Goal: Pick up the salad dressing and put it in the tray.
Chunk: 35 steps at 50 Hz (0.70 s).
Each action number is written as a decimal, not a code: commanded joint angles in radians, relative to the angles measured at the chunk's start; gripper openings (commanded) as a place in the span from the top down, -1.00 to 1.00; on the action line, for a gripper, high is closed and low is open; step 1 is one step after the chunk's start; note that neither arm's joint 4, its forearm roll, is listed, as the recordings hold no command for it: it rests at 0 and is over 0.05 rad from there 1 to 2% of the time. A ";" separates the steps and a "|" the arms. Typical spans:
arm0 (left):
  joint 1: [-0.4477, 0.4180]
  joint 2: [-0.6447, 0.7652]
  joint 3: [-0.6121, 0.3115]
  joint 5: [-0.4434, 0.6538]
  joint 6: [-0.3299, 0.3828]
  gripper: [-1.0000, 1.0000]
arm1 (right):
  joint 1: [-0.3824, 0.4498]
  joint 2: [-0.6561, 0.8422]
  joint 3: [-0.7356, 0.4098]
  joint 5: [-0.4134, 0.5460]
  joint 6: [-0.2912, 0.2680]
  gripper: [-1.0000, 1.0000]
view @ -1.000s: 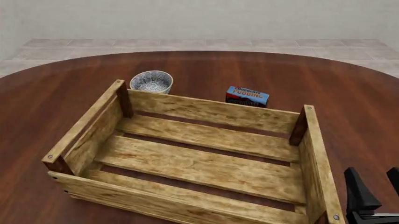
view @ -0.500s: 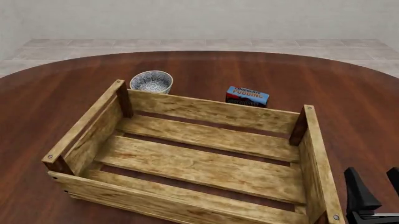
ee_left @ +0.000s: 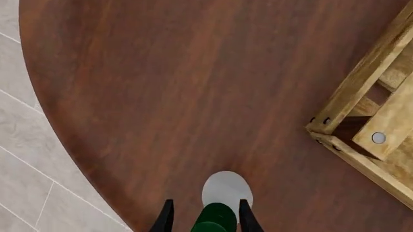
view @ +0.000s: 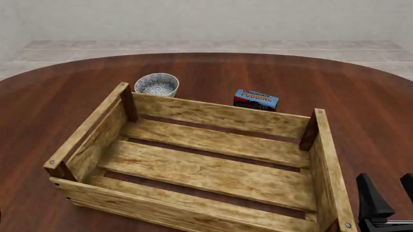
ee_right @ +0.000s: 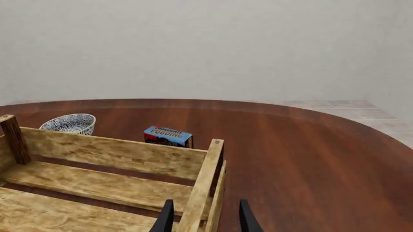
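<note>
In the left wrist view the salad dressing [ee_left: 226, 189] is a small whitish bottle with a green end, on the dark wood table near its edge. My left gripper [ee_left: 206, 203] is open, one finger on each side of the bottle, and a gap shows beside the green end. A corner of the tray [ee_left: 361, 126], a light-wood slatted crate, lies off to one side. In the front view the tray [view: 219, 114] fills the middle; the bottle and left gripper are out of that view. My right gripper [view: 389, 191] stands open just outside the tray's right wall, holding nothing.
A white speckled bowl [view: 156, 84] sits behind the tray's far left corner. A blue chocolate pudding box [view: 256, 99] lies behind its far wall. The right wrist view looks along the tray's right wall [ee_right: 201, 186]. Grey tiled floor [ee_left: 38, 193] shows past the table edge.
</note>
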 commanded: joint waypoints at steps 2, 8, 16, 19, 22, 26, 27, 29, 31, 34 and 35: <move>0.032 0.050 0.050 -0.058 0.029 -1.00 | 0.000 0.000 0.000 0.000 0.000 -1.00; 0.042 0.064 0.066 -0.077 0.038 -1.00 | 0.000 0.000 0.000 0.000 0.000 -1.00; 0.047 0.063 0.080 -0.073 0.045 -1.00 | 0.000 0.000 0.000 0.000 0.000 -1.00; 0.045 0.059 0.084 -0.068 0.045 -1.00 | 0.000 0.000 0.000 0.000 0.000 -1.00; 0.045 0.053 0.085 -0.059 0.047 1.00 | 0.000 0.000 0.000 0.000 0.000 -1.00; 0.037 0.042 0.080 -0.049 0.040 1.00 | 0.000 0.000 0.000 0.000 0.000 -1.00; 0.037 0.042 0.080 -0.049 0.040 1.00 | 0.000 0.000 0.000 0.000 0.000 -1.00; 0.031 0.034 0.078 -0.039 0.034 1.00 | 0.000 0.000 0.000 0.000 0.000 -1.00; 0.030 0.029 0.077 -0.033 0.034 1.00 | 0.000 0.000 0.000 0.000 0.000 -1.00; 0.027 0.027 0.072 -0.029 0.031 1.00 | 0.000 0.000 0.000 0.000 0.000 -1.00; 0.025 0.026 0.072 -0.027 0.029 1.00 | 0.000 0.000 0.000 0.000 0.000 -1.00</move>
